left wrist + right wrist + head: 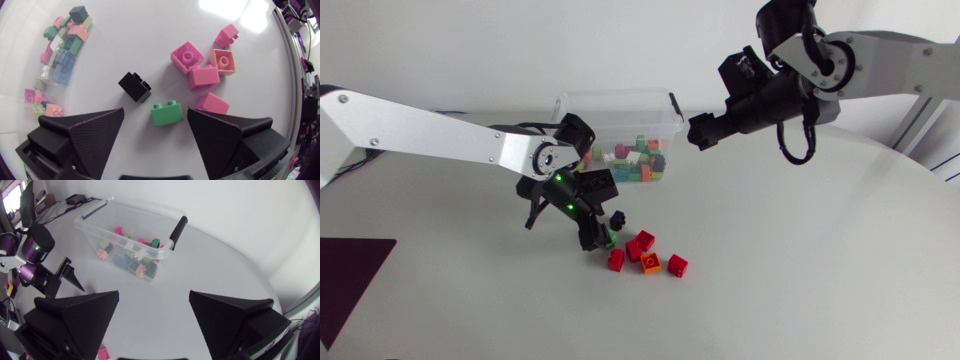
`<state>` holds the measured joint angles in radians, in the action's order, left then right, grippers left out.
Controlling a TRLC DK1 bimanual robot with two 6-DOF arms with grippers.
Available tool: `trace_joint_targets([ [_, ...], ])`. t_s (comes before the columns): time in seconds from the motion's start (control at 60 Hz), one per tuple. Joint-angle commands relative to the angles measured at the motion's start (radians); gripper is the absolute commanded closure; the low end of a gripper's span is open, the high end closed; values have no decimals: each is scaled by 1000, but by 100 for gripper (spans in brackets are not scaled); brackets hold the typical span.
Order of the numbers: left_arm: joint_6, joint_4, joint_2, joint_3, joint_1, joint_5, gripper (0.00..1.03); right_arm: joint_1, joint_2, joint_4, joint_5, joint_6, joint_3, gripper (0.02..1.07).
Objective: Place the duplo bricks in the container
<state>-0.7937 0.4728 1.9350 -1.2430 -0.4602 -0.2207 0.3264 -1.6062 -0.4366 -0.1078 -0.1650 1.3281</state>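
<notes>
Hovering left gripper (155, 113), fingers spread, astride green brick (166, 113), not touching | holding right gripper (154, 294) spread near container (145, 207)

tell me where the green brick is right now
In the left wrist view the green brick lies on the table between the open fingers of the left gripper, touching neither, with the black brick just beside it.

White table (820, 250), dark maroon patch (345, 285)
</notes>
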Motion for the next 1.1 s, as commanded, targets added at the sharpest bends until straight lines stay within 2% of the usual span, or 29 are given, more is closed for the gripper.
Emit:
trace_joint_targets([
  [0.0, 36, 9, 53, -38, -23, 24, 26, 13, 45, -24, -3, -24, -61, 6],
  [0.133, 56, 26, 93, -73, -32, 35, 33, 26, 78, -31, -3, -30, -124, 6],
  [0.233, 60, 40, 120, -88, -41, 52, 48, 37, 98, -42, -3, -33, -159, 6],
  [0.3, 63, 49, 136, -95, -46, 66, 65, 53, 112, -59, -1, -34, -175, 6],
  [0.617, 57, 201, 82, -122, -41, 83, 72, 140, 127, -152, 22, -62, -216, 6],
  [0.817, 57, 256, -28, -176, 3, 80, 72, 212, 92, -238, 25, -113, -244, 7],
  [1.083, 73, 320, -87, -292, 68, 38, 72, 272, 19, -260, 53, -166, -271, 7],
])
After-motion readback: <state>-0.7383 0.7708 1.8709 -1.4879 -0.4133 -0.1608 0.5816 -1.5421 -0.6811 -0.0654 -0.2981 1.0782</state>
